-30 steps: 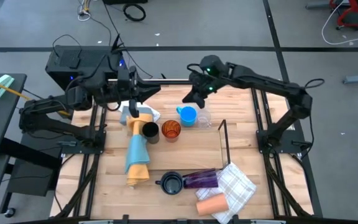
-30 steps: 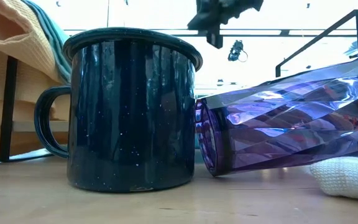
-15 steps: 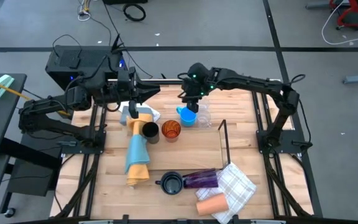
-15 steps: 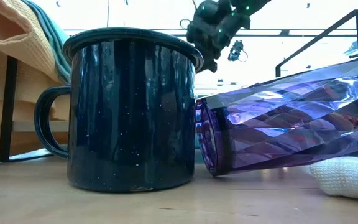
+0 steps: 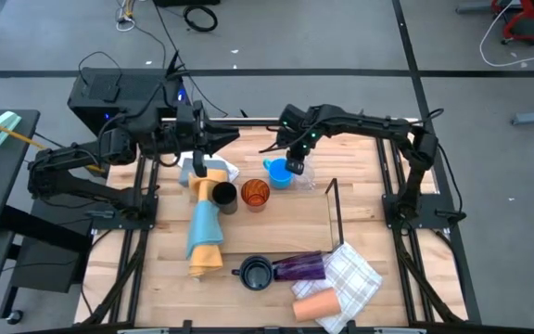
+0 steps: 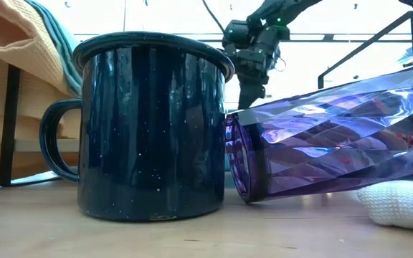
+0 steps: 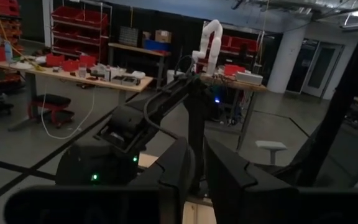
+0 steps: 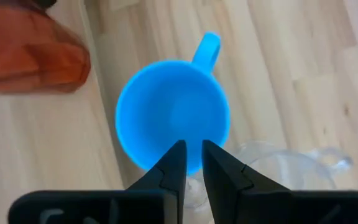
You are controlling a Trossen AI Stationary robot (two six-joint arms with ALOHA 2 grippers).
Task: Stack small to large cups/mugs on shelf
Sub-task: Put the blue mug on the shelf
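The bright blue handled cup (image 8: 173, 115) stands upright near the table's far middle (image 5: 279, 173). Beside it stand the amber cup (image 5: 255, 194), the black cup (image 5: 223, 196) and the clear glasses (image 5: 304, 176). My right gripper (image 8: 191, 155) hangs over the blue cup's rim, pointing down, its fingers nearly together with only a narrow gap. The dark handled mug (image 6: 149, 125) stands near the front edge, and the purple tumbler (image 6: 335, 140) lies on its side beside it. The peach cup (image 5: 315, 304) lies at the front edge. My left gripper (image 7: 197, 165) waits slightly open at the far left. My right gripper points down over the blue cup's rim (image 8: 166, 167) on the side away from its handle. I cannot tell whether its fingers touch the rim. The cup stands upright on the table.
The thin black rod shelf (image 5: 334, 209) stands right of centre. A rolled yellow-and-blue cloth (image 5: 205, 227) lies left of the cups. A white checked cloth (image 5: 352, 278) lies at the front right. The bare wood shows in the middle (image 5: 286, 223).
My right gripper has come down and toward the table's near edge, from beyond the blue cup to over its rim. The cups have stayed where they were.
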